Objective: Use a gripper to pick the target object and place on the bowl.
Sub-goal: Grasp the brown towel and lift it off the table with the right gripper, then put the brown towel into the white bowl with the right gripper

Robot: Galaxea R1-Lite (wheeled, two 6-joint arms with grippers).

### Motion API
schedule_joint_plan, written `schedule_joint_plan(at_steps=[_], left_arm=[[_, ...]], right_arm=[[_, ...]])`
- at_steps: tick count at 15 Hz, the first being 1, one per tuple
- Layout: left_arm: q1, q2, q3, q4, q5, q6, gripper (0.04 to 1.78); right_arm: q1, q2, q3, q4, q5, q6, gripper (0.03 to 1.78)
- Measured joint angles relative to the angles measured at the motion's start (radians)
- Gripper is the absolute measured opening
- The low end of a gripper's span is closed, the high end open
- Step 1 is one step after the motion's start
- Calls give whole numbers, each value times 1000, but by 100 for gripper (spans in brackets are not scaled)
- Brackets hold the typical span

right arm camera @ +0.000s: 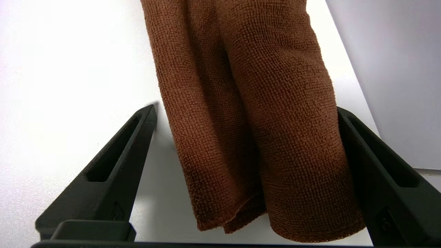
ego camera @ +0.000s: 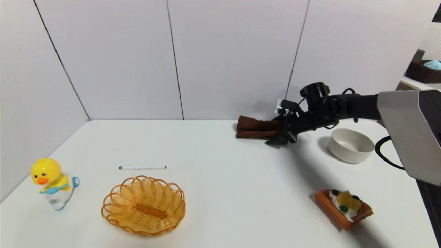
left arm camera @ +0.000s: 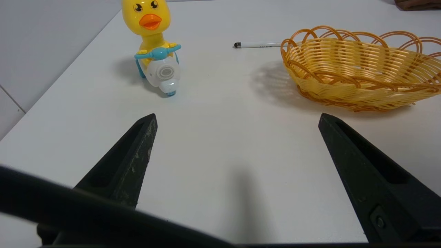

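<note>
The dark brown folded towel (ego camera: 256,128) lies flat at the back of the white table (ego camera: 220,182), near the wall. My right gripper (ego camera: 280,132) is at the towel's right end, low over the table. In the right wrist view the towel (right arm camera: 248,120) lies between the two open fingers; one finger (right arm camera: 365,165) touches its side, the other stands apart from it. The off-white bowl (ego camera: 350,145) stands empty to the right of the gripper. My left gripper (left arm camera: 237,119) is open and empty, low over the table's front left, and is out of the head view.
An orange wicker basket (ego camera: 143,204) sits at the front left, with a yellow duck toy (ego camera: 51,182) to its left and a white pen (ego camera: 142,167) behind it. An orange waffle toy (ego camera: 346,207) lies at the front right. The wall stands just behind the towel.
</note>
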Motion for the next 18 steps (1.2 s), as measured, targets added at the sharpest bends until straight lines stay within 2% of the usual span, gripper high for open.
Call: schedule_joint_plan(at_steps=[4,6,8,11,12,13,18], left_arm=[[0,0,0,0,0,0,169],[0,0,0,0,0,0,169],[0,0,0,0,0,0,169],[0,0,0,0,0,0,169],[0,0,0,0,0,0,169],[0,0,0,0,0,0,169],[0,0,0,0,0,0,169]], right_arm=[[1,0,0,0,1,1,168],[1,-2,0,1,1,2,133],[0,-5,0,0,0,2,105],[0,-12,0,4,1,2,76],[0,-16,0,5,1,3,38],[0,-20,1,6,1,3,14],[0,-47,2,64,2,4,14]])
